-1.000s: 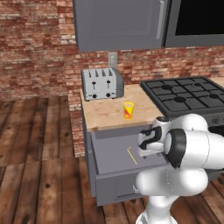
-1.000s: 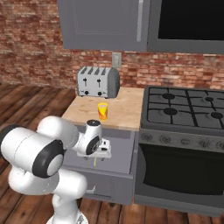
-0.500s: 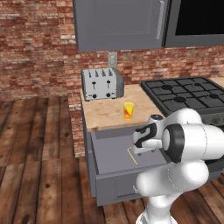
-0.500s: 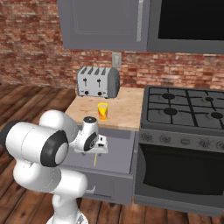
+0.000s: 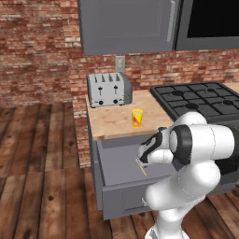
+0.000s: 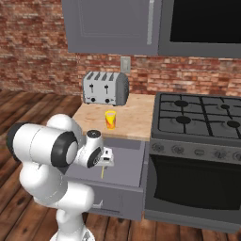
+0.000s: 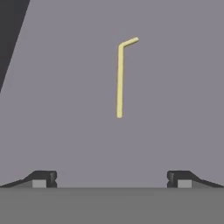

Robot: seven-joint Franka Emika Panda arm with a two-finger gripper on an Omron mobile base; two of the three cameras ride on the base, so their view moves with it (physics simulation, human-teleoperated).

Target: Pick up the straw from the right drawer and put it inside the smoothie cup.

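Hand view: hand wide open above straw, flat on right drawer floor.

Bulbous glossy white arm (dark joint bands throughout).
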